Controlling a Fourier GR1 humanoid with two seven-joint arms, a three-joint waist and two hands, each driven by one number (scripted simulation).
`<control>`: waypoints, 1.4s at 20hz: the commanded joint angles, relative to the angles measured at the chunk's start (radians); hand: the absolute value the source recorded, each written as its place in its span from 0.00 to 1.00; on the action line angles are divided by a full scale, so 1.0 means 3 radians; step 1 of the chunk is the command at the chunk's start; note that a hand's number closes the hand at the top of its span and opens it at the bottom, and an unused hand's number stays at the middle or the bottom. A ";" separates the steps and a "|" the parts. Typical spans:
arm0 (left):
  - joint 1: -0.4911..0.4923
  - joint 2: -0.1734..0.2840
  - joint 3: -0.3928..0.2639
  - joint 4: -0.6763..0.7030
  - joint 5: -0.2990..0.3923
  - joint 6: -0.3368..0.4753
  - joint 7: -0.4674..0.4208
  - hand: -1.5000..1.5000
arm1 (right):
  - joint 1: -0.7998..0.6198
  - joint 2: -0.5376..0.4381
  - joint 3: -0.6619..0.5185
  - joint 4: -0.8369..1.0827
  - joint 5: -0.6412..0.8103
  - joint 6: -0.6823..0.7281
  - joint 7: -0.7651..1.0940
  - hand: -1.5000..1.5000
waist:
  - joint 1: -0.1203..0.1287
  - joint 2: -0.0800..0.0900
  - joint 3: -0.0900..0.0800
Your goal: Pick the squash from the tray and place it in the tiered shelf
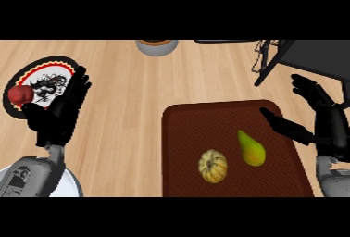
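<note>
A pale yellow ribbed squash (212, 165) lies on the dark brown tray (184, 139), toward its near middle. A green-yellow pear (251, 148) lies just right of it on the same tray. My right hand (327, 124) is open above the tray's right edge, thumb pointing left toward the pear, clear of both fruits. My left hand (58, 111) is open at the left, fingers straight and pointing up, over the edge of a patterned plate. The black tiered shelf (301, 58) stands at the top right, only partly in view.
A round plate (41, 78) with a black, red and white pattern lies at the far left with a red apple (21, 94) on it. A grey and orange bowl (157, 46) stands at the top middle. Bare wooden counter lies between plate and tray.
</note>
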 commanded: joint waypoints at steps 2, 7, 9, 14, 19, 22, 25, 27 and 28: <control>0.0178 0.0045 -0.0101 0.0054 -0.0111 -0.0042 -0.0085 0.50 | 0.0329 -0.0606 -0.0193 0.0163 0.1259 -0.0654 0.0197 1.00 | -0.0135 -0.0041 -0.0013; 0.0178 0.0001 -0.0144 0.0069 -0.0145 -0.0085 -0.0216 0.50 | 0.0782 0.0052 0.0151 -0.0444 0.2264 -0.1547 0.0316 0.00 | 0.0018 -0.0039 0.0039; 0.0217 -0.0115 -0.0252 0.0141 -0.0227 -0.0061 -0.0318 0.50 | 0.1000 0.0218 0.0382 -0.0967 0.2577 -0.1411 0.0564 0.00 | 0.0040 -0.0034 0.0038; 0.0189 -0.0161 -0.0302 0.0229 -0.0312 -0.0069 -0.0399 0.50 | 0.1382 0.0439 0.0949 -0.1237 0.3237 -0.0478 0.1133 0.00 | 0.0118 -0.0010 0.0033; 0.0139 -0.0240 -0.0347 0.0278 -0.0313 -0.0109 -0.0412 0.50 | 0.1251 0.0728 0.1331 -0.1486 0.4074 0.0470 0.1863 0.00 | 0.0176 -0.0004 0.0031; 0.0027 -0.0256 -0.0320 0.0276 -0.0299 -0.0108 -0.0313 0.50 | 0.0931 0.1016 0.1537 -0.1448 0.4448 0.1127 0.2301 0.00 | 0.0225 0.0004 0.0035; 0.0109 -0.0205 -0.0341 0.0213 -0.0278 -0.0194 -0.0338 0.50 | 0.0788 0.1205 0.1772 -0.1271 0.4680 0.1683 0.2696 0.00 | 0.0277 0.0003 0.0037; -0.0004 -0.0261 -0.0337 0.0308 -0.0293 -0.0180 -0.0350 0.50 | 0.0730 0.1211 0.1935 -0.1212 0.4649 0.2100 0.2951 0.00 | 0.0250 0.0019 0.0033; -0.0044 -0.0279 -0.0321 0.0355 -0.0308 -0.0144 -0.0329 0.50 | 0.0690 0.1213 0.2007 -0.1099 0.4637 0.2194 0.3112 0.00 | 0.0252 0.0026 0.0035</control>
